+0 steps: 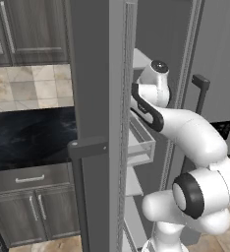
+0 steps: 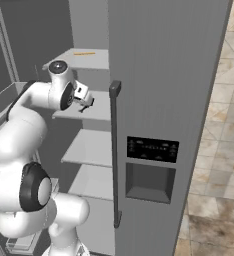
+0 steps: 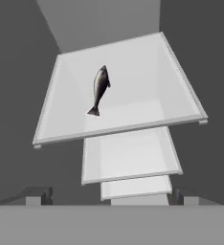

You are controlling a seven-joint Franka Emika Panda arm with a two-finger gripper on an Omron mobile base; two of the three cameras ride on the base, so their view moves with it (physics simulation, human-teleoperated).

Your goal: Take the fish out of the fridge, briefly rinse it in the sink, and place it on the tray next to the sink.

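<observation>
A small dark fish (image 3: pixel 100 88) lies on a white fridge shelf (image 3: pixel 147 81), upper middle of frame; likely light and slippery, best pinched mid-body by the wide-open, empty gripper (image 3: pixel 111 196).

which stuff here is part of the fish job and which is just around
Job:
fish, lying on a white fridge shelf
fridge, door open
gripper, open, inside the fridge

Just around:
wood-grain cabinets
dark countertop
tiled floor

Grey wood-grain cabinets (image 1: pixel 28 29), black counter (image 1: pixel 31 138), beige tiled floor (image 2: pixel 214 200)
</observation>
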